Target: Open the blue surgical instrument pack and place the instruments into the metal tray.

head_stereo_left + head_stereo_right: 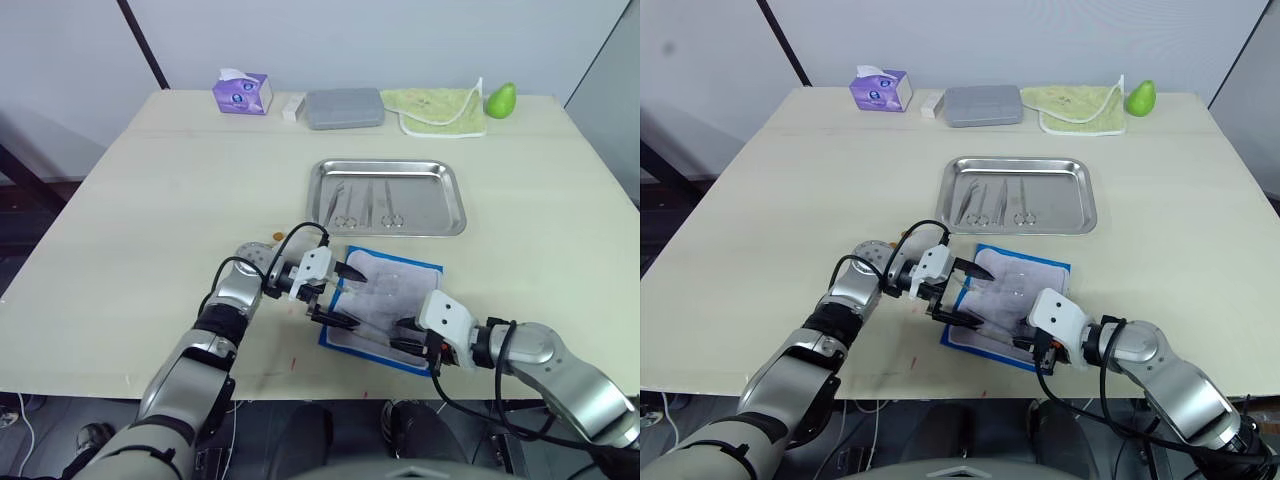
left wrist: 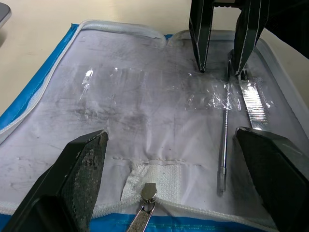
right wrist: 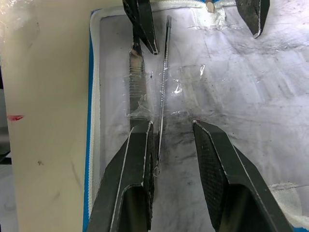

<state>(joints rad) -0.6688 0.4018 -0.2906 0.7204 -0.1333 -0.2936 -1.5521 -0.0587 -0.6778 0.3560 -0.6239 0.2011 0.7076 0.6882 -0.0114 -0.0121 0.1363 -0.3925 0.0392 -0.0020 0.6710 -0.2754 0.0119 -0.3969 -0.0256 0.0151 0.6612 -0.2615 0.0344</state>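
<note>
The blue surgical instrument pack [image 1: 395,285] lies unzipped and open near the table's front edge, pale lining up. On the lining, a slim probe [image 2: 223,145] and tweezers [image 2: 253,104] sit under a clear strap. My left gripper [image 1: 342,295] is open over the pack's left edge with nothing between its fingers. My right gripper [image 3: 173,125] is open low over the pack's near side, its fingers either side of the probe [image 3: 161,106], beside the tweezers [image 3: 136,82]. The metal tray [image 1: 455,205] sits just beyond the pack and holds several instruments [image 1: 370,203].
Along the far edge stand a purple tissue box [image 1: 242,93], a small white block [image 1: 292,107], a matte grey case [image 1: 344,108], a green cloth [image 1: 440,110] and a green pear-shaped object [image 1: 500,99]. A small brown disc [image 1: 279,237] lies by my left wrist.
</note>
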